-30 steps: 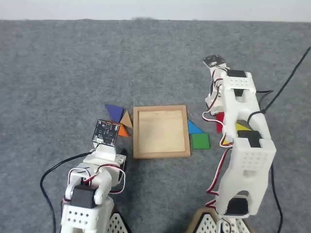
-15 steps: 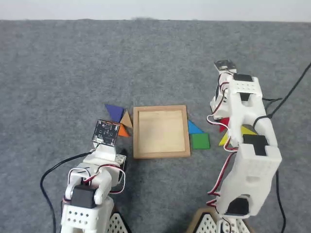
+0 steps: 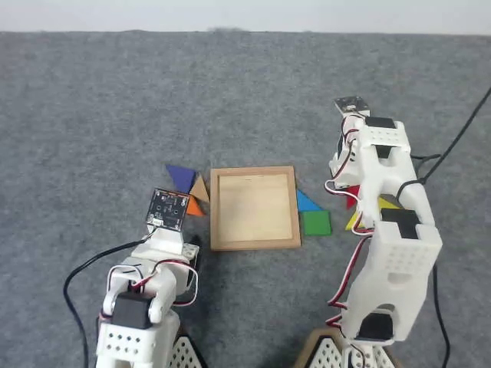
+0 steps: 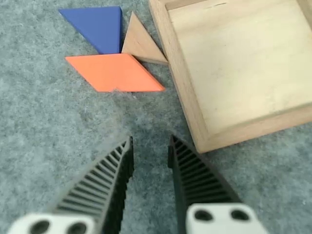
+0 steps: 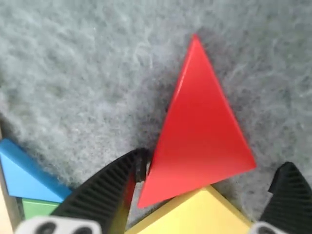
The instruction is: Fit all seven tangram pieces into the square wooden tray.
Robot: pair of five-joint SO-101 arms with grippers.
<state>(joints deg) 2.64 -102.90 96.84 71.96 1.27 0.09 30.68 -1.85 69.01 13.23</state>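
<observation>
The square wooden tray (image 3: 255, 243), pale with a raised rim, lies flat mid-table on grey felt (image 3: 115, 100). The dark blue triangle (image 3: 181, 177), tan triangle (image 3: 201, 188) and orange parallelogram (image 3: 195, 207) cluster at its left side. The light blue triangle (image 3: 306, 202), green square (image 3: 316, 223), red triangle (image 5: 200, 131) and yellow triangle (image 5: 195, 214) lie to its right. The left gripper (image 4: 150, 146) hovers slightly parted and holds nothing. The right gripper (image 5: 214, 163) is spread wide astride the red triangle.

Red triangle (image 5: 200, 131), green square (image 3: 316, 223), orange parallelogram (image 4: 114, 72) and navy triangle (image 4: 97, 27) contrast with the pale wooden tray (image 4: 178, 78).
</observation>
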